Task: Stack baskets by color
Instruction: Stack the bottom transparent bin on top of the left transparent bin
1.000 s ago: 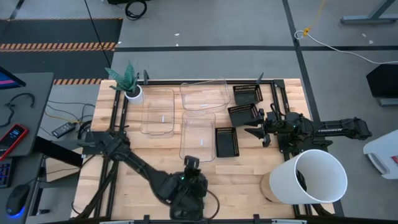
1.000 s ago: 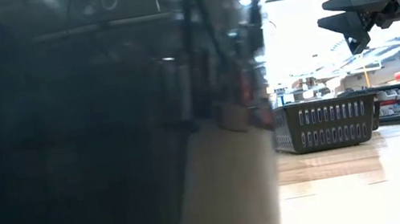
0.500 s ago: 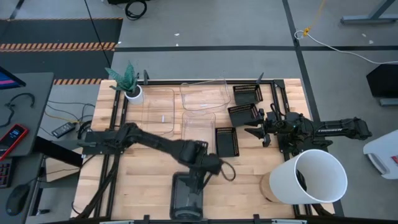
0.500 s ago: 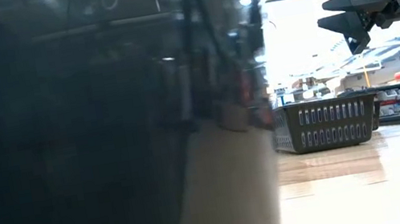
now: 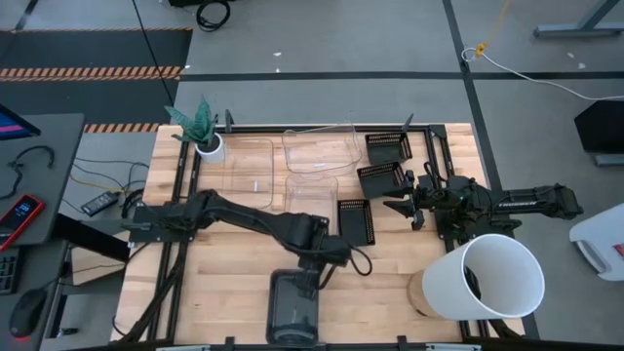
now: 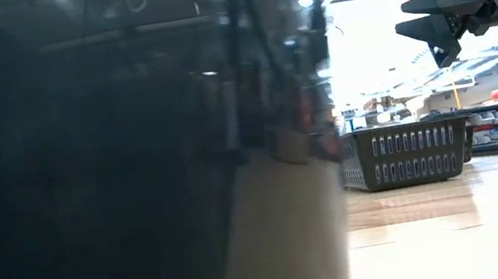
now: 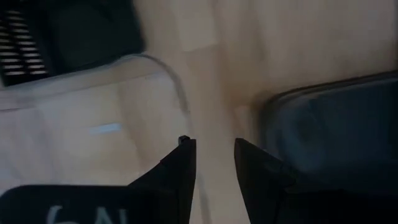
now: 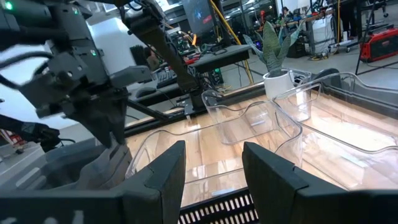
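A dark grey basket (image 5: 292, 310) rests flat on the table at the near edge; in the low view it fills the left half (image 6: 114, 182). Three clear baskets (image 5: 249, 174) (image 5: 319, 146) (image 5: 312, 207) lie at the middle and far side. Three black slotted baskets (image 5: 387, 148) (image 5: 380, 178) (image 5: 356, 222) stand to their right. My left gripper (image 5: 322, 261) (image 7: 214, 163) points down, open, over bare wood between the near clear basket (image 7: 93, 118) and the grey basket (image 7: 336, 124). Farther right, my right gripper (image 5: 398, 205) (image 8: 211, 168) waits level and open.
A big white bucket (image 5: 492, 278) lies at the near right corner. A small white plant pot (image 5: 208, 144) stands at the far left corner. Bare wood shows at the near left of the table (image 5: 205, 292).
My left gripper has swung from above the dark grey basket toward the far edge and a little right, turning as it went, and is still moving near the closest clear basket's corner. The grey basket stays at the near edge.
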`<state>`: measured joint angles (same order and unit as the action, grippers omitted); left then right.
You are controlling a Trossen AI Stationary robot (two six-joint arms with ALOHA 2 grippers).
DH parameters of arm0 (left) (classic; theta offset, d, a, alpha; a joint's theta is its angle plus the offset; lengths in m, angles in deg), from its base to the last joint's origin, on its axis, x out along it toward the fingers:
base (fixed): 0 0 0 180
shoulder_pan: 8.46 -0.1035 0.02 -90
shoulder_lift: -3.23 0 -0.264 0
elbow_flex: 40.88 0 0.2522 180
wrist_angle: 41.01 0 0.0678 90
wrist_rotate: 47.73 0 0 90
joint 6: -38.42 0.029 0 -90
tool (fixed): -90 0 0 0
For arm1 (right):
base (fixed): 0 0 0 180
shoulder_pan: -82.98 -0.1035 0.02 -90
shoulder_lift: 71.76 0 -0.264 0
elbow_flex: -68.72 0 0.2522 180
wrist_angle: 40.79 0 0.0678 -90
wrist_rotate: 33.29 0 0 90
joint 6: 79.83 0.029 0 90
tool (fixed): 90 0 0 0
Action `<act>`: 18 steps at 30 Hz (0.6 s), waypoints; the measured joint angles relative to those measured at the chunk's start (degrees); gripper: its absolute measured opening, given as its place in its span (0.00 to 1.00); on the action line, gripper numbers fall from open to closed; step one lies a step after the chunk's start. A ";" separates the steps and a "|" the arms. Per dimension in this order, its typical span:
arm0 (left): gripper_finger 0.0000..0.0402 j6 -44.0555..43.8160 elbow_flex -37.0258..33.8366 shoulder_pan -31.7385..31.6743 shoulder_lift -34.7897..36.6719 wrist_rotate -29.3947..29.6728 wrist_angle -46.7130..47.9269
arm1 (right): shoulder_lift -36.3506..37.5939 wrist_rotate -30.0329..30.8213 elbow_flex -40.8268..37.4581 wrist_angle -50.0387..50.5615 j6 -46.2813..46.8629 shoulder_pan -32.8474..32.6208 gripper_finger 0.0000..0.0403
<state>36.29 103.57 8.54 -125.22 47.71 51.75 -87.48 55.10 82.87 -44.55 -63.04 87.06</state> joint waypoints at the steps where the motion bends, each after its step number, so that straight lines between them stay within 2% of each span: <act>1: 0.29 -0.02 0.00 -0.12 -0.32 1.66 -0.07 | -0.02 0.02 -0.02 0.00 0.01 -0.01 0.41; 5: 0.33 -0.23 -0.14 -1.70 -0.98 2.46 -0.42 | 0.00 0.00 0.00 0.02 0.01 0.01 0.41; 10: 0.38 -2.05 -3.25 -3.33 -1.06 -1.88 -2.01 | 0.00 0.00 0.00 0.00 0.00 -0.01 0.41; 18: 0.43 -3.76 -10.64 -3.25 -0.91 -2.87 -7.00 | -0.02 0.00 0.00 -0.04 -0.01 0.00 0.41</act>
<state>32.54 92.94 5.29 -126.13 44.84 44.75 -87.50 55.10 82.87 -44.59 -63.05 87.07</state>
